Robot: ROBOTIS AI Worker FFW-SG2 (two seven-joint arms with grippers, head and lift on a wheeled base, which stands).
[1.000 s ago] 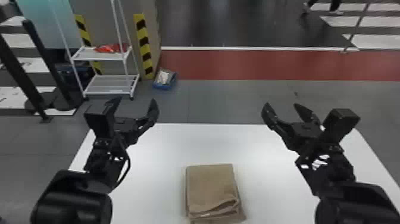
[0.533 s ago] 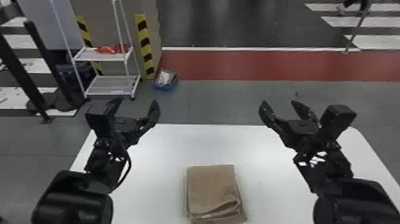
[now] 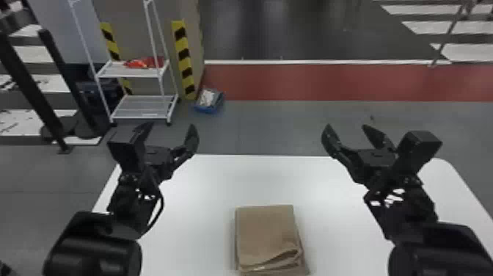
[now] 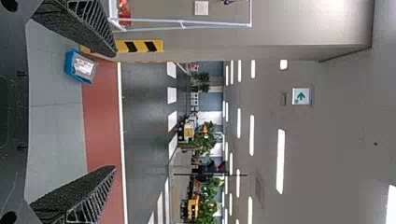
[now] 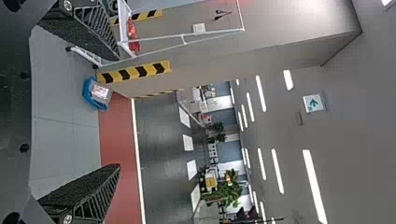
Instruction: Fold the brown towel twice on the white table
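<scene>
The brown towel lies as a compact folded rectangle near the front middle of the white table, its layered edge curling at the near right corner. My left gripper is raised at the table's left side, beyond and left of the towel, open with nothing held. Over the right side, my right gripper is likewise open and apart from the towel. In the left wrist view, the left gripper has its fingers wide apart. The right wrist view has the right gripper spread, nothing between its fingers.
Behind the table at the left stands a white wire shelf with red items on it. A blue bin sits on the floor next to a striped pillar. Dark posts stand at the far left.
The right arm has shifted very slightly to the left. My left arm and the towel look practically unchanged, and both grippers were open before too.
</scene>
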